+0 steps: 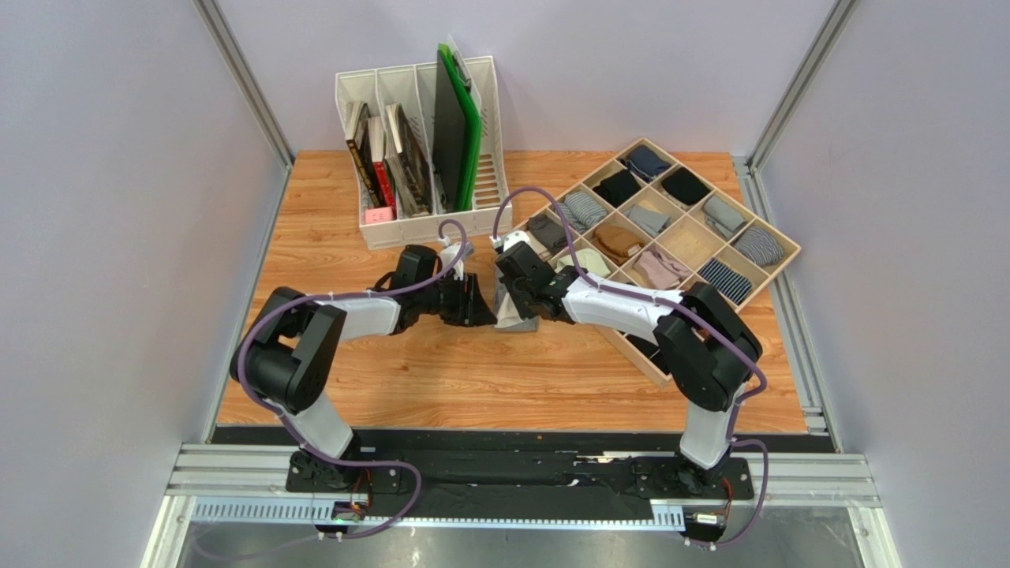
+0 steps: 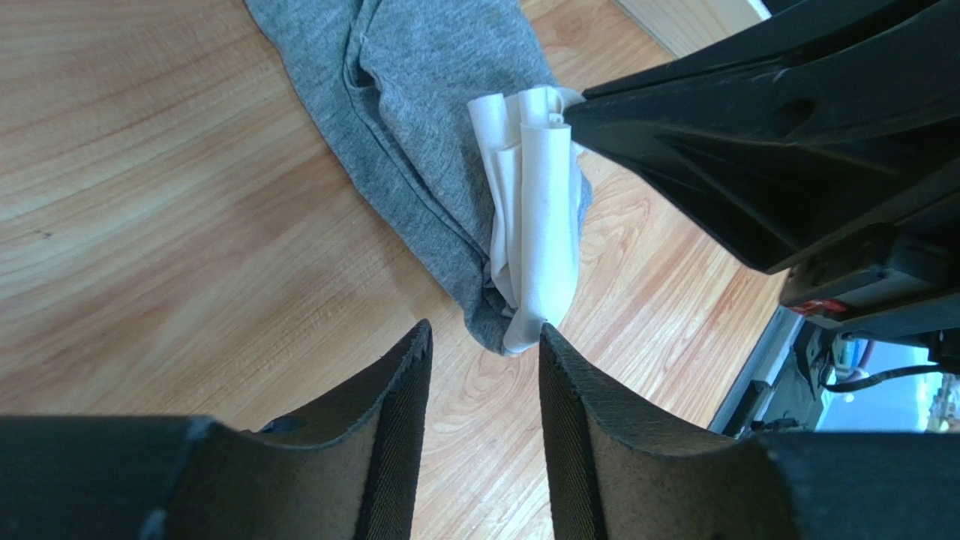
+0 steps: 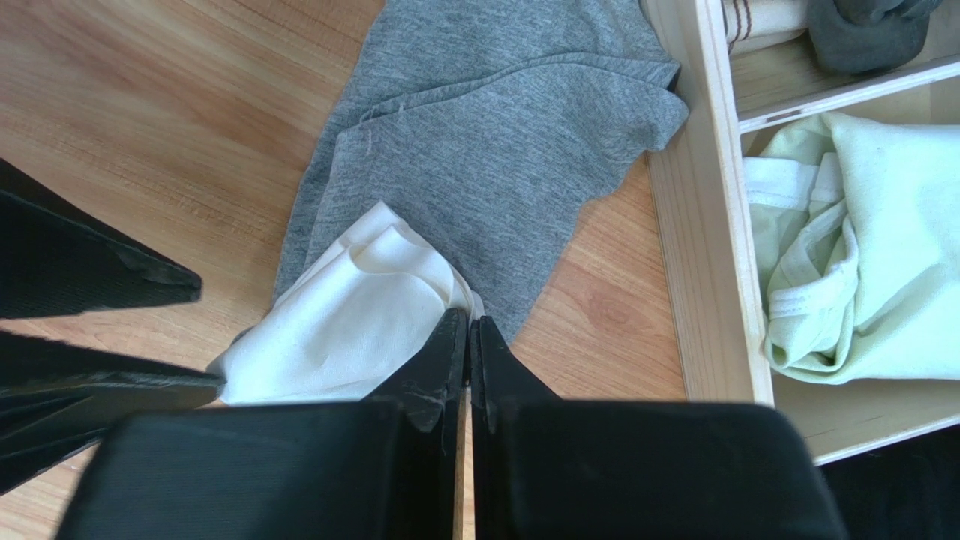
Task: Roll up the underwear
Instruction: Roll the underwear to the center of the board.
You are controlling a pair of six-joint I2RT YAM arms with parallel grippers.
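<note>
The underwear [image 1: 517,320], heather grey with a white waistband, lies crumpled on the wooden table between my two grippers. In the left wrist view the grey cloth [image 2: 440,124] stretches away and the bunched white waistband [image 2: 535,214] stands up from it. My left gripper [image 2: 485,333] is open and empty, its tips straddling the near end of the waistband just above the table; it also shows in the top view [image 1: 478,308]. My right gripper [image 3: 468,321] is shut, its tips pinching the waistband's edge [image 3: 361,304]; the top view [image 1: 518,294] shows it right over the garment.
A wooden divided tray [image 1: 634,349] with rolled bundles stands to the right; its wall [image 3: 704,225] is close beside the underwear, and a pale green garment [image 3: 868,225] fills a compartment. A white file rack [image 1: 415,227] with books and a green board stands behind.
</note>
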